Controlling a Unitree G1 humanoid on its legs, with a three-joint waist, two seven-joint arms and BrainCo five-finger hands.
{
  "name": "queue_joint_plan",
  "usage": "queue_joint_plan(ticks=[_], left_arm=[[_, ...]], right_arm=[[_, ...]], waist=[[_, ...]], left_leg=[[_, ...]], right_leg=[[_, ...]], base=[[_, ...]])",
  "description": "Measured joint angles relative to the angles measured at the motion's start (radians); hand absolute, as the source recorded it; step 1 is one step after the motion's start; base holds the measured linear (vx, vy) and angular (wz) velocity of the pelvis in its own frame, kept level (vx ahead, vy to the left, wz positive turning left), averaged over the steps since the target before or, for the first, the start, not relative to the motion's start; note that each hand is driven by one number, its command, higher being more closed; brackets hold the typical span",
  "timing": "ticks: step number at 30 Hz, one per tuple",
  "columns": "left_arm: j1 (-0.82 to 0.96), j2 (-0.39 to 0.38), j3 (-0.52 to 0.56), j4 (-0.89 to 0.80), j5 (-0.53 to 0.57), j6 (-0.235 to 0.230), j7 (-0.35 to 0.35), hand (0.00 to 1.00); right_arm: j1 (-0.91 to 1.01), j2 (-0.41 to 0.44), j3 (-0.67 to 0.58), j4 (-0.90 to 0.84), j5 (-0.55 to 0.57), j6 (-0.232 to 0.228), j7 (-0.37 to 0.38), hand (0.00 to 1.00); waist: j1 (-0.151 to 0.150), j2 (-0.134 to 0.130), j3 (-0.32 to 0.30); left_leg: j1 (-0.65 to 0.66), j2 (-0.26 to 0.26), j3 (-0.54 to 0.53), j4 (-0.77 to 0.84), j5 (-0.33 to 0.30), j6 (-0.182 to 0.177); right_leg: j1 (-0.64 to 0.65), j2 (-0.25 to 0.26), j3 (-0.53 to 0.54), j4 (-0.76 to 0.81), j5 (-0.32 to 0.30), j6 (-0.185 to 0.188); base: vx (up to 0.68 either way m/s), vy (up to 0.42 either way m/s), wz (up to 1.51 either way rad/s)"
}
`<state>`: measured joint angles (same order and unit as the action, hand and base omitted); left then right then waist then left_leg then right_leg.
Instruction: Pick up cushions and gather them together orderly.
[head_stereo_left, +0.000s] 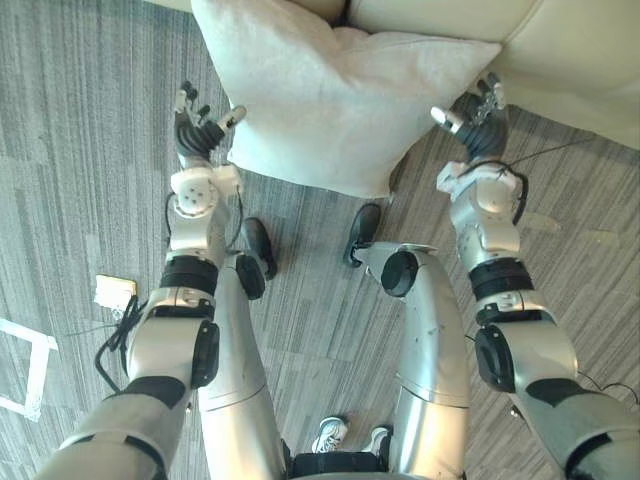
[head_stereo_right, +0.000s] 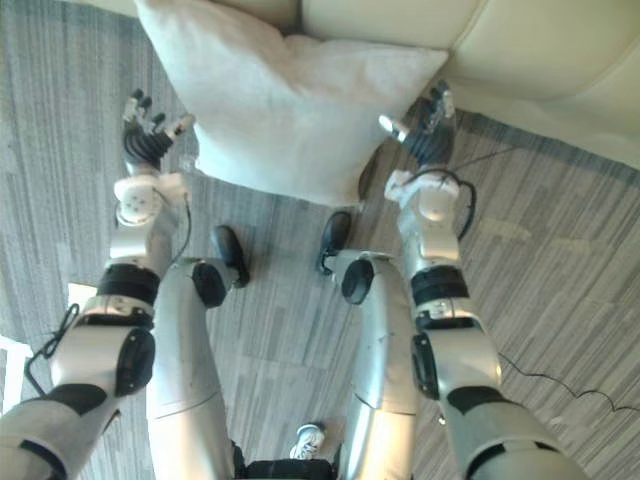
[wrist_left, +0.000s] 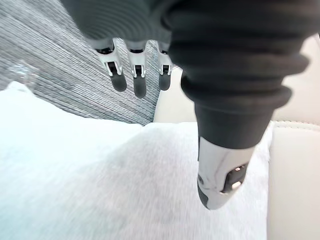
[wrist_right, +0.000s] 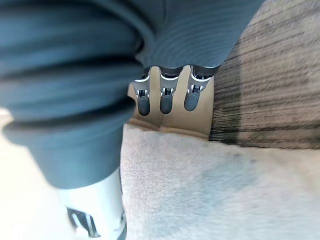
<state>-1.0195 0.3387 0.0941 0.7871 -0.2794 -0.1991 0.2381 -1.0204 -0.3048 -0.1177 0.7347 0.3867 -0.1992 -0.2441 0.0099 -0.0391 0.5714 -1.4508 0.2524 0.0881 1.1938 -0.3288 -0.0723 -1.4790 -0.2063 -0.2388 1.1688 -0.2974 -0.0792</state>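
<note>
- cushion (head_stereo_left: 330, 100): pale, square, soft-looking; lying on grey carpet (head_stereo_left: 90, 150), far side propped against cream sofa (head_stereo_left: 570, 50), near edge facing the robot.
- position relative to the hands?
- between them. left hand (head_stereo_left: 198, 135) just beside the near left corner; right hand (head_stereo_left: 480, 130) alongside the right edge, below the far right corner.
- state of the fingers?
- left fingers (wrist_left: 139, 82) straight and slightly spread, held over carpet just past the cushion's edge, thumb extended above the fabric; nothing gripped. right fingers (wrist_right: 166, 100) likewise straight, side by side, aimed toward the sofa, cushion surface below them; nothing pinched.
- contact?
- right thumb tip level with the cushion's edge: touching or just apart, cannot tell. left thumb tip near the edge, overlapping it in the left eye view.
- long axis?
- none marked on a square face; widest span running across the robot's front, from one hand to the other.
- nearer hand?
- neither clearly. roughly equal closeness, one hand on each flank, palms turned inward.
- implication for the coming move?
- probably a two-handed inward press along that side-to-side span, then a lift clear of the sofa. likely hazard: soft filling giving way, so uneven pressure tipping the cushion out sideways.
- anything else nearby?
- small pale card (head_stereo_left: 115, 290) on the carpet, well apart, to the left.
</note>
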Motion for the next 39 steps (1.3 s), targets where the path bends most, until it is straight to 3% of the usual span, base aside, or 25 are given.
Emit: queue_joint_plan(ticks=[6,10,13,14,20,27,32,36,39], left_arm=[[-0.027,0.018,-0.065,-0.022,-0.018,-0.010,0.004,0.00],[-0.078,-0.022,-0.143,-0.052,0.001,-0.011,0.005,0.00],[-0.114,-0.060,-0.163,-0.052,0.015,-0.007,0.049,0.00],[-0.119,-0.069,-0.166,-0.052,0.023,-0.007,0.060,1.00],[-0.153,-0.088,-0.170,-0.052,0.020,0.000,0.117,1.00],[-0.116,-0.090,-0.168,-0.142,-0.056,0.004,0.175,1.00],[0.093,-0.152,-0.191,-0.290,-0.057,-0.008,0.200,1.00],[0.266,-0.210,-0.269,-0.445,-0.053,-0.076,0.201,1.00],[0.378,-0.250,-0.324,-0.543,-0.045,-0.082,0.206,1.00]], right_arm=[[-0.047,-0.008,0.025,0.031,0.096,-0.001,0.007,0.00],[-0.096,0.021,0.054,0.031,0.121,-0.002,0.002,0.00],[-0.118,0.036,0.055,0.031,0.126,-0.006,-0.009,0.00],[-0.125,0.037,0.055,0.031,0.126,-0.006,-0.010,1.00],[-0.147,0.045,0.055,0.031,0.176,-0.006,-0.040,1.00],[-0.147,0.077,0.064,0.024,0.222,-0.006,-0.067,1.00],[0.078,0.150,0.069,-0.205,0.200,-0.015,-0.095,1.00],[0.294,0.171,0.081,-0.442,0.116,-0.084,-0.120,1.00],[0.439,0.190,0.081,-0.590,0.071,-0.116,-0.125,1.00]], waist=[[0.015,0.002,0.002],[0.015,0.002,0.002],[0.014,0.002,0.002],[0.012,0.003,0.002],[0.011,0.003,0.002],[0.002,0.003,0.002],[0.001,0.002,-0.006],[-0.001,0.002,-0.067],[-0.010,0.001,-0.108]], left_leg=[[-0.050,-0.002,0.007,-0.002,0.002,0.003],[-0.052,-0.008,0.010,-0.003,0.003,0.003],[-0.065,-0.009,0.010,-0.007,0.007,0.007],[-0.072,-0.008,0.006,-0.009,0.010,0.007],[-0.085,-0.013,-0.001,-0.019,0.022,0.002],[-0.068,-0.018,0.000,0.001,0.023,0.002],[0.173,-0.016,0.011,-0.061,0.020,0.004],[0.390,-0.022,0.043,-0.203,0.028,-0.001],[0.549,-0.036,0.067,-0.300,0.044,0.005]], right_leg=[[-0.047,-0.005,0.001,-0.010,0.017,-0.014],[-0.049,-0.013,0.002,-0.007,0.017,-0.014],[-0.060,-0.014,0.000,-0.011,0.018,-0.016],[-0.063,-0.014,-0.006,-0.016,0.018,-0.016],[-0.073,-0.015,-0.013,-0.022,0.025,-0.025],[-0.056,-0.019,-0.006,-0.006,0.028,-0.027],[0.178,-0.004,-0.005,-0.068,0.029,-0.018],[0.384,0.011,-0.008,-0.203,0.040,0.027],[0.536,0.007,-0.021,-0.288,0.050,0.039]], base=[[-0.01,0.024,0.00],[0.00,0.011,0.03],[-0.04,0.011,0.01],[-0.04,0.005,0.01],[-0.02,0.001,0.03],[0.00,0.000,0.00],[-0.05,-0.010,-0.04],[-0.07,-0.009,-0.04],[0.01,-0.002,0.00]])
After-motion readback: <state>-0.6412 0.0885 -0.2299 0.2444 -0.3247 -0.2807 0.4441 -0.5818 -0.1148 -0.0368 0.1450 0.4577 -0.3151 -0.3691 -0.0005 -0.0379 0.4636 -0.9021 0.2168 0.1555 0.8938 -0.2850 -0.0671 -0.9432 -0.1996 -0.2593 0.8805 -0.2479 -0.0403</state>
